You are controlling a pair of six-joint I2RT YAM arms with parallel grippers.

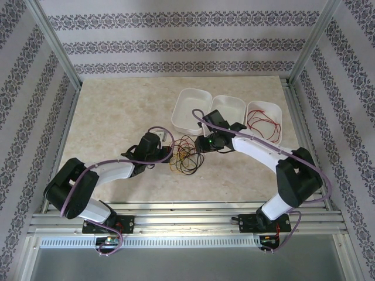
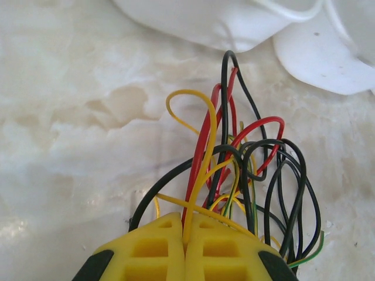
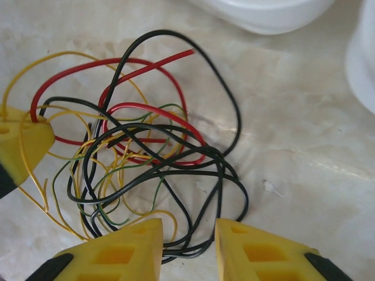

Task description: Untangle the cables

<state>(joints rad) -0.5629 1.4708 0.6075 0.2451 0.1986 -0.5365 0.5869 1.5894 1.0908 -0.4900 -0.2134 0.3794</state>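
The cables [image 1: 185, 155] lie as a tangle of red, yellow, black and green wires on the marble tabletop, between the two grippers. My left gripper [image 2: 187, 234] is shut on a yellow cable [image 2: 202, 158] and a red cable [image 2: 202, 140] at the tangle's left edge [image 1: 169, 153]. My right gripper [image 3: 188, 240] stands open at the tangle's right side [image 1: 202, 145], low over the table. Black cable loops [image 3: 193, 249] run across the gap between its yellow fingers. In the right wrist view the left gripper's yellow finger [image 3: 23, 140] shows at the left edge.
Three white trays stand behind the tangle: left tray [image 1: 183, 110], middle tray [image 1: 237, 106], right tray [image 1: 278, 120]. The right one holds loose red wires [image 1: 261, 122]. Metal frame rails run along the near table edge [image 1: 187, 219].
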